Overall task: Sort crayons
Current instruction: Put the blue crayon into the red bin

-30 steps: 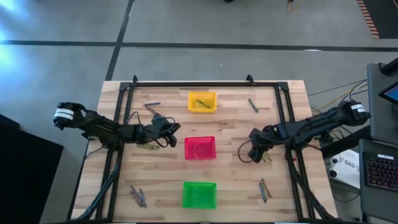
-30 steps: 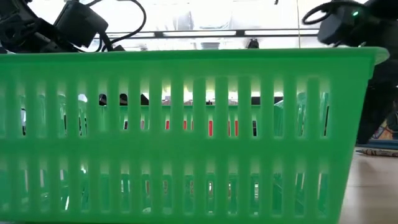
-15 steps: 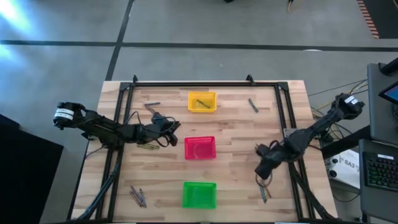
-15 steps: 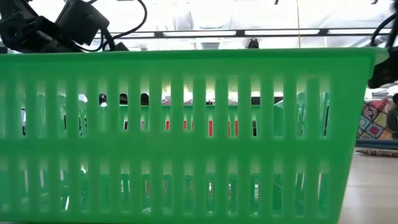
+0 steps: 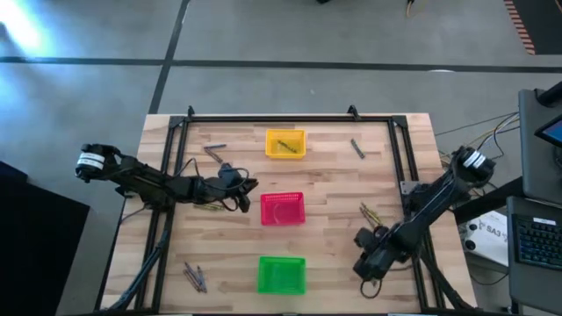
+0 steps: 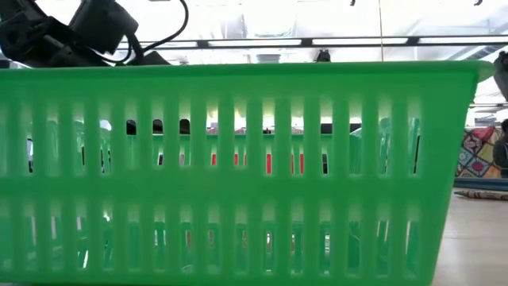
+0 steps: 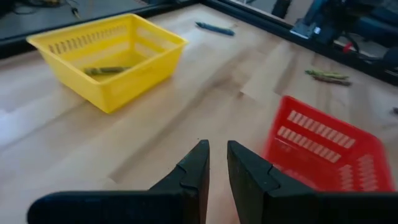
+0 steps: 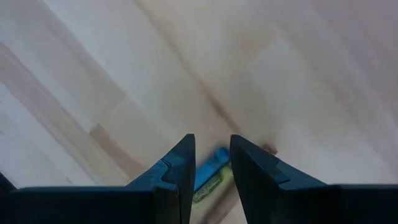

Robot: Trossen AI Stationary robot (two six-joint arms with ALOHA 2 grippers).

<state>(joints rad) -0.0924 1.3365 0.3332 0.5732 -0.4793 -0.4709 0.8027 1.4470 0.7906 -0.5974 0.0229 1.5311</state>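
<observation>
A: Right gripper (image 5: 367,266), where is it, fast?

B: Lower right of the high view, down by the light wooden slatted table's (image 5: 334,175) front edge. It's shifted: a second ago I was mid-right, beside the small square red plastic basket's (image 5: 283,209) row. Half a second ago I was partway down.

A: Fingers?

B: In my right wrist view my two dark fingers (image 8: 177,168) are nearly together, a thin blue stick crayon (image 8: 209,165) and an olive-yellow one (image 8: 210,188) showing in the narrow gap. Whether I'm pinching them or just over them, I cannot tell.

A: What did moving uncover?

B: A pair of olive-yellow crayons (image 5: 369,215) on bare wood, right of centre, now visible well above my gripper.

A: Left gripper (image 5: 248,189)?

B: Same spot as before, middle left, just beside the red basket's left wall. In the left wrist view the fingers (image 7: 194,171) sit almost closed with a thin gap, nothing between them.

A: Other crayons?

B: One olive-yellow stick (image 5: 284,143) in the small square yellow plastic basket (image 5: 285,133) at top centre. A grey one (image 5: 357,148) upper right, a grey-brown one (image 5: 214,149) upper left, a grey and brown cluster (image 5: 194,276) lower left. Unmoved.

A: Low view?

B: The small square green plastic basket (image 6: 238,171) fills it. The right arm has left its top right corner.
</observation>
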